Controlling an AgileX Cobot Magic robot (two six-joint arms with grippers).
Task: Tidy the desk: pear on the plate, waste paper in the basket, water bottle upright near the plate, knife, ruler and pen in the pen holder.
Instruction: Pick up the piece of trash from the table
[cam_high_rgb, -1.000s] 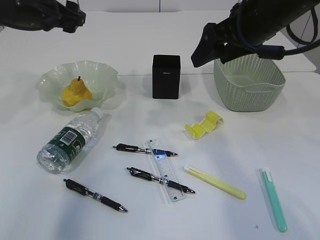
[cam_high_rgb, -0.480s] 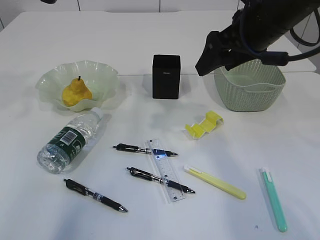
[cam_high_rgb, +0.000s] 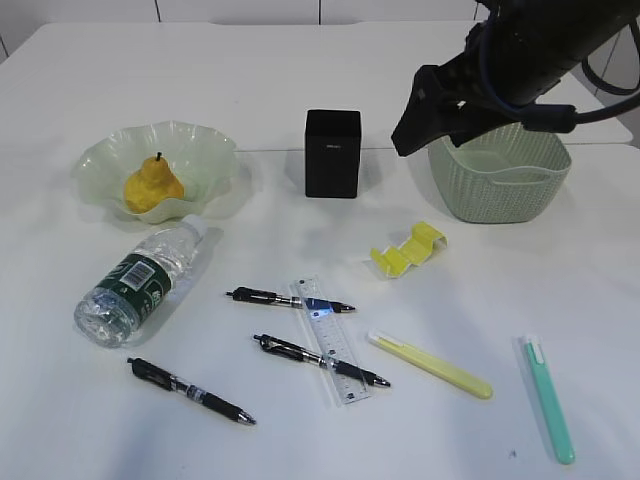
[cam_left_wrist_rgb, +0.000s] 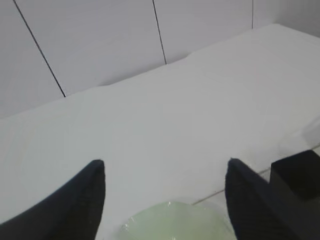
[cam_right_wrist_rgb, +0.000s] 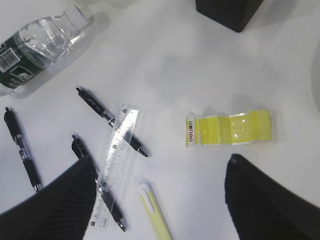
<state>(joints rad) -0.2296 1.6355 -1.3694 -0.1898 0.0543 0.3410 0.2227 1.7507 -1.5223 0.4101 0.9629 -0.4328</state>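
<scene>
Above the tabletop (cam_high_rgb: 300, 80), right fingers (cam_right_wrist_rgb: 260, 200) spread wide and empty over the yellow folded paper (cam_right_wrist_rgb: 230, 129) and ruler (cam_right_wrist_rgb: 116, 157), left fingers (cam_left_wrist_rgb: 85, 200) likewise parted, holding nothing, above the plate (cam_left_wrist_rgb: 172, 220), pear (cam_high_rgb: 152, 187) on it, water bottle (cam_high_rgb: 140, 280) lying flat.

R arm comes in from the upper right corner, black, w/ cables looped along it, angled down and to the left. Right gripper (cam_high_rgb: 412, 115) hangs in the air, fingers (cam_right_wrist_rgb: 260, 200) spread wide, nothing btwn them. In the wrist cam both dark tips frame the lower edge, pointing down at the desk. L arm isn't visible from the front. Left gripper (cam_left_wrist_rgb: 165, 200) shows only in its own wrist cam: two dark fingers (cam_left_wrist_rgb: 75, 205) well apart, empty, tilted toward the far edge.
</scene>
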